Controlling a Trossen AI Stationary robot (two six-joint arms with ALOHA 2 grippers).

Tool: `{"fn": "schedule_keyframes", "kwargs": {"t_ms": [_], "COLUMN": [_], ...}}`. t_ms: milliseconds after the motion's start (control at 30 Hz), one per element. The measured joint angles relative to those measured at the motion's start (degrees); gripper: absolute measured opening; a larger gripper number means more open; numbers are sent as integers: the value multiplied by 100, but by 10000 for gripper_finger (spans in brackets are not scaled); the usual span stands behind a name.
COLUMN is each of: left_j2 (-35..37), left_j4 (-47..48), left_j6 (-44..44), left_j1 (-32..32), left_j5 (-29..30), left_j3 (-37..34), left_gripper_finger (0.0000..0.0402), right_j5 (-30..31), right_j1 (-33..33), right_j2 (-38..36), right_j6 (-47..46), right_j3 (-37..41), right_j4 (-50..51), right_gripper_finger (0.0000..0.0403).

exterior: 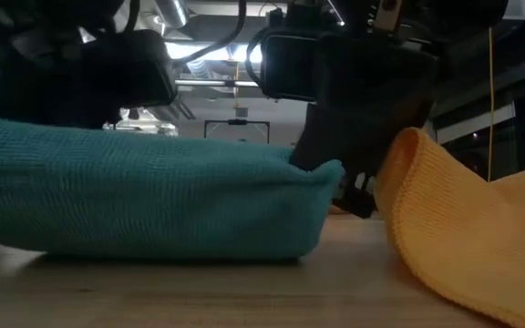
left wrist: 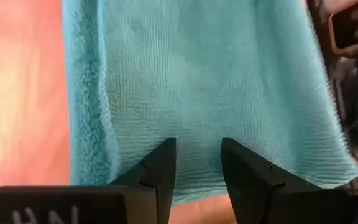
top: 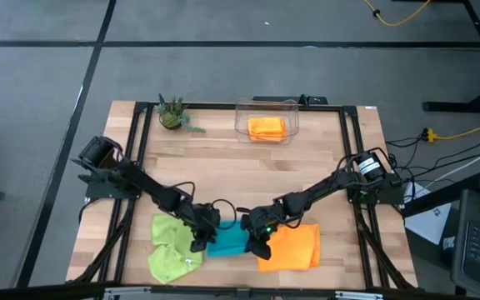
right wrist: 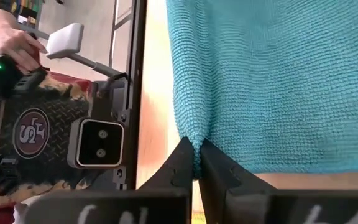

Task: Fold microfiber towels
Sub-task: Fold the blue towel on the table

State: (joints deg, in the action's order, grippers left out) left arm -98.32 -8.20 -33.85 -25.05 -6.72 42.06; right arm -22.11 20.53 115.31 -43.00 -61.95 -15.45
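Teal towel (top: 227,240) sits by the worktop's front edge; right gripper (right wrist: 196,163) pinches its corner, left gripper (left wrist: 197,163) gapes empty above it.

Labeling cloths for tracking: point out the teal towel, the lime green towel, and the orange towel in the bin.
teal towel (top: 228,240), high view, its middle between the arms.
lime green towel (top: 170,254), high view, its centre.
orange towel in the bin (top: 266,127), high view, its top face.

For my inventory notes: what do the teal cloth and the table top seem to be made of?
The teal blue square cloth looks like soft microfiber, matte: fine looped ribs and a fuzzy folded edge show in the left wrist view. The pale table top looks like light wooden planks, smooth, probably sealed: plank seams and grain are visible.
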Motion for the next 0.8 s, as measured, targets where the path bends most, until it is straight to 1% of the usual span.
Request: {"fn": "schedule_keyframes", "kwargs": {"t_ms": [67,200,333,467,567,800], "left_j2": [-33,-42,-38,-37,-37,-37], "left_j4": [8,125,207,205,205,205], "left_j6": [3,35,48,130,144,116], "left_j1": [-46,-117,-160,-171,-169,-147], "left_j5": [2,20,29,24,0,-39], "left_j3": [0,4,13,13,11,11], "left_gripper_finger": [119,119,119,119,119,119], "right_j5": [8,397,1105,1722,2298,2910], "right_j1": [-41,-114,-137,-137,-135,-133], "right_j2": [-45,-282,-496,-480,-448,-439], "right_j6": [22,238,407,290,275,299], "right_j3": [-2,-4,-13,-9,-11,-11], "right_j4": [6,69,366,936,1149,1113], "right_gripper_finger": [12,12,11,10,10,9]}}
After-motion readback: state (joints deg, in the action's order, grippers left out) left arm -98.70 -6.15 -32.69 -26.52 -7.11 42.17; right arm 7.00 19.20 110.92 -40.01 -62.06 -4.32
